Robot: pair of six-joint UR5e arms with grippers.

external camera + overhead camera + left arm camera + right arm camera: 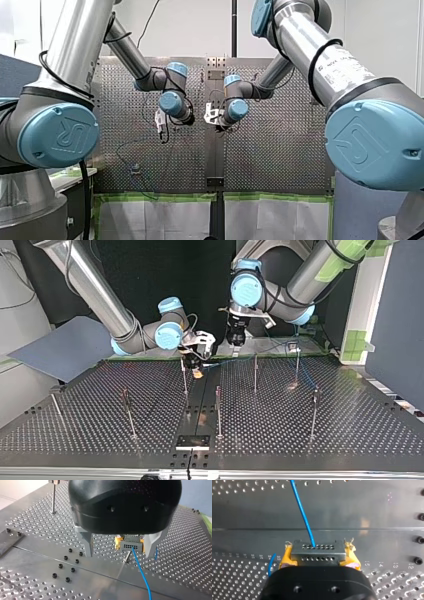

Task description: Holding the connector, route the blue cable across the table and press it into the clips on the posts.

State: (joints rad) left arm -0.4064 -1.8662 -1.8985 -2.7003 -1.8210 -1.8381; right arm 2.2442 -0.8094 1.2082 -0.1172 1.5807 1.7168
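My right gripper (318, 555) is shut with its yellow pads (287, 556) on the two ends of the grey connector (317, 551). The blue cable (302, 512) leaves the connector's face and runs ahead over the plate. In the top view my right gripper (197, 369) holds the connector low beside a thin post (184, 375), and the blue cable (235, 359) trails toward the view's right. My left gripper (119, 553) hangs open above the table, its metal fingers (87, 546) empty. The connector (131, 545) and blue cable (142, 575) lie beyond them.
Several thin metal posts (218, 410) stand across the perforated table (350, 430), some with small clips at the top. Black bolt heads (66, 565) dot the seam plate. A grey board (65, 350) leans at the top view's left.
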